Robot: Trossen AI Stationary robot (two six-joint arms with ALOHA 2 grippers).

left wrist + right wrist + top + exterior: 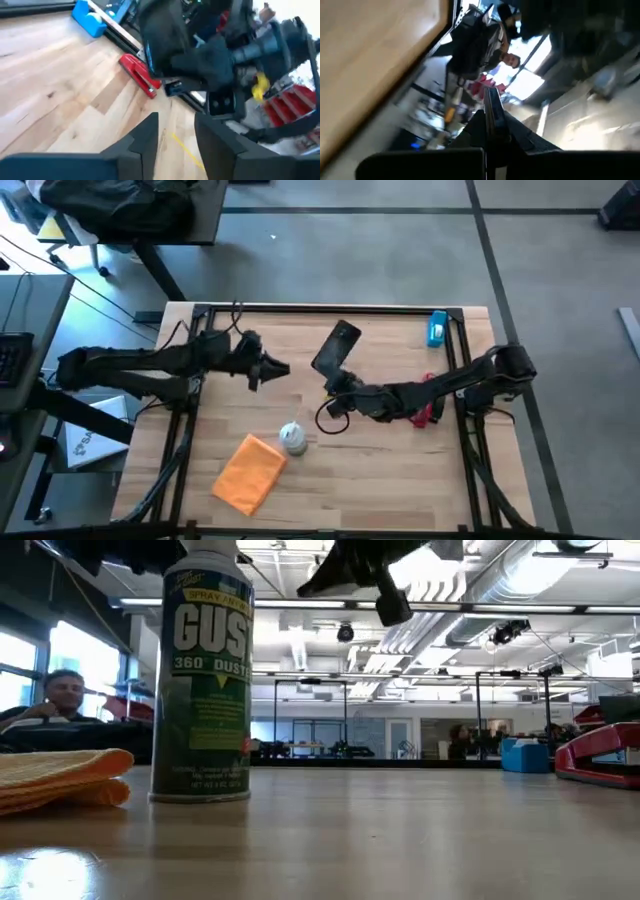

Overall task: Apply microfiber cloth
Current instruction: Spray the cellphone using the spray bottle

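The orange microfiber cloth (250, 472) lies folded on the table near the front left, also visible in the low view (60, 778); no gripper touches it. The black phone (337, 345) is in the air over the table's middle, with my right gripper (335, 383) shut on it. My right wrist view shows the phone edge-on (492, 112). My left gripper (278, 368) hovers open left of the phone, above the table, with nothing between its fingers (175, 140). My right gripper pinches the phone between its two fingers (472, 131), at the phone's near end (493, 131). The phone juts out past the fingertips toward the table's far edge. It is lifted clear of the table and tilted.
A green spray can (292, 438) stands upright just beyond the cloth (200, 670). A red stapler (425, 412) lies under my right arm and a blue object (437, 328) sits at the far right. A person (60, 695) sits beyond the table.
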